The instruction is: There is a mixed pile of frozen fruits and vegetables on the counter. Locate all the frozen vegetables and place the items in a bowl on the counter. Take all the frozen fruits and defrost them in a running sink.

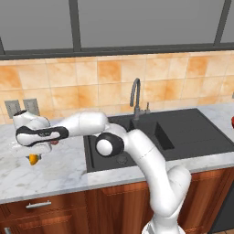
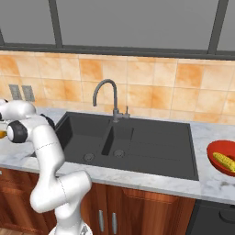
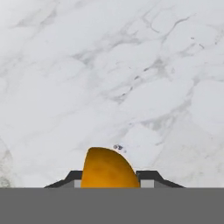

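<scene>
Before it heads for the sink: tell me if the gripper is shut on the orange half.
Shut on it: the orange half sits wedged between the dark fingers above the counter.

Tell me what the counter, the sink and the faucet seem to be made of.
The counter looks like polished marble: white-grey with darker veins. The sink seems a matte black composite or coated metal: flat black, almost no shine. The faucet looks like dark grey metal with a dull finish, though this is only a rendered surface.
</scene>
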Robot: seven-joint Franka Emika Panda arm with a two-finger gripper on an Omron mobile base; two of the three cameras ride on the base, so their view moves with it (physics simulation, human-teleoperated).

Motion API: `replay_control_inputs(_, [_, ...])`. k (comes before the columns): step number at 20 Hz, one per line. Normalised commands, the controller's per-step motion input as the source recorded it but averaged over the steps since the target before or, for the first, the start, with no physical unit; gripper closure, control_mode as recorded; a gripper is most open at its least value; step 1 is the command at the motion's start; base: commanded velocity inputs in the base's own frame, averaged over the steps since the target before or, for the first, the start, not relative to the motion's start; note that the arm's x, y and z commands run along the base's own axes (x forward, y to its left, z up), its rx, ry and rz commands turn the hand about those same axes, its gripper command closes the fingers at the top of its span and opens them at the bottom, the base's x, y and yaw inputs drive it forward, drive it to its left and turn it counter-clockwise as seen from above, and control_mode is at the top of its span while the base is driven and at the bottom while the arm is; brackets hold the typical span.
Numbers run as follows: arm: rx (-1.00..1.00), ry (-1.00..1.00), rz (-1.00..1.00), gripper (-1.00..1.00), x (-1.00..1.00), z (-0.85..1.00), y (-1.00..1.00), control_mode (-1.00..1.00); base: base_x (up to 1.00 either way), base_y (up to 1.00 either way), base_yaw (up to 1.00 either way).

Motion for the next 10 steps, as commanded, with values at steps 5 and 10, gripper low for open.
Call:
replay_control_inputs(5, [-0.07,0.16,0.01,1.00,-0.14,0.06,-0.93,-1.00,0.00,0.00,0.00])
replay_control_inputs(10, [0.10,0.03,0.01,1.00,-0.21,0.02,-1.00,-1.00,0.00,0.00,0.00])
